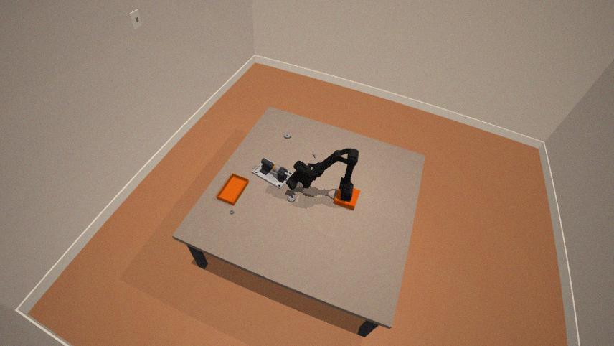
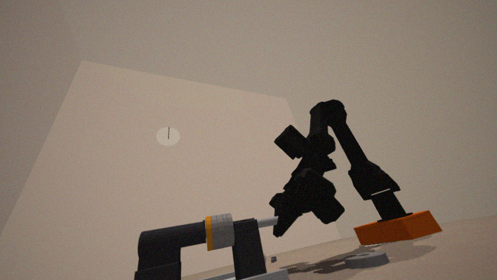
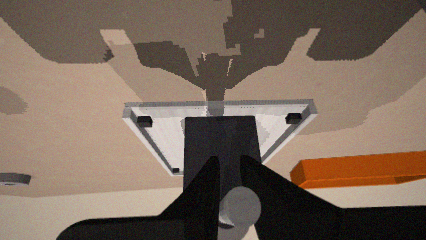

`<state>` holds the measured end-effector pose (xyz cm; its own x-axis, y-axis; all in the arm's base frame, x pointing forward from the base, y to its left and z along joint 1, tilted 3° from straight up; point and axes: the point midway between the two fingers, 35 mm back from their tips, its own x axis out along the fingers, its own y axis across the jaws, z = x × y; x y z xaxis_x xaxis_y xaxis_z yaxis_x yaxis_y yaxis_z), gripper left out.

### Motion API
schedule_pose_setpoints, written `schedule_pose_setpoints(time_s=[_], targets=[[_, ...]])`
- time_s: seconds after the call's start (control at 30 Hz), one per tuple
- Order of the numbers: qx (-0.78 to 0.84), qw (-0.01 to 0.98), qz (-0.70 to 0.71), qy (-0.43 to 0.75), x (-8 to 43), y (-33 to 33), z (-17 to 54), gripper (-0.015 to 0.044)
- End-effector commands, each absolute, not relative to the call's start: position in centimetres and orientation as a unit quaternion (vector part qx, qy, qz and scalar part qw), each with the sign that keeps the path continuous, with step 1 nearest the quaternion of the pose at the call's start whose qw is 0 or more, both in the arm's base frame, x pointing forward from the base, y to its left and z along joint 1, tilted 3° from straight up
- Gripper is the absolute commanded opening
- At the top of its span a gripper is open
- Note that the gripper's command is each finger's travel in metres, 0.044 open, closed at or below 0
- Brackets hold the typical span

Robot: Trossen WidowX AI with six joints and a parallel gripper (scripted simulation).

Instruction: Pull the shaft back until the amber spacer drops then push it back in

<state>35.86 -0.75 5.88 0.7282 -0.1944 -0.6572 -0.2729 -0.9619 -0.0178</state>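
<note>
The black housing block stands at the far end of the white baseplate. The amber spacer hangs in line beside its face, with grey spacers packed against it on the other side. A black support post stands next to the grey spacers. The grey shaft sticks out of the post. My gripper is shut on the shaft's outer end. The shaft inside the spacers is hidden.
An orange tray lies beside the baseplate. A grey ring lies near the arm's shadow. Another ring and a small nut lie farther off. The arm stands on an orange base.
</note>
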Motion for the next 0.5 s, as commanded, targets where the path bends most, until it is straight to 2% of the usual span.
schedule_pose_setpoints(time_s=[0.0, 0.47], targets=[[-0.928, 0.058, 0.346, 0.127, 35.72, -0.77, 5.96, 0.0], [-0.928, 0.058, 0.346, 0.127, 35.54, -0.72, 5.94, 0.0]])
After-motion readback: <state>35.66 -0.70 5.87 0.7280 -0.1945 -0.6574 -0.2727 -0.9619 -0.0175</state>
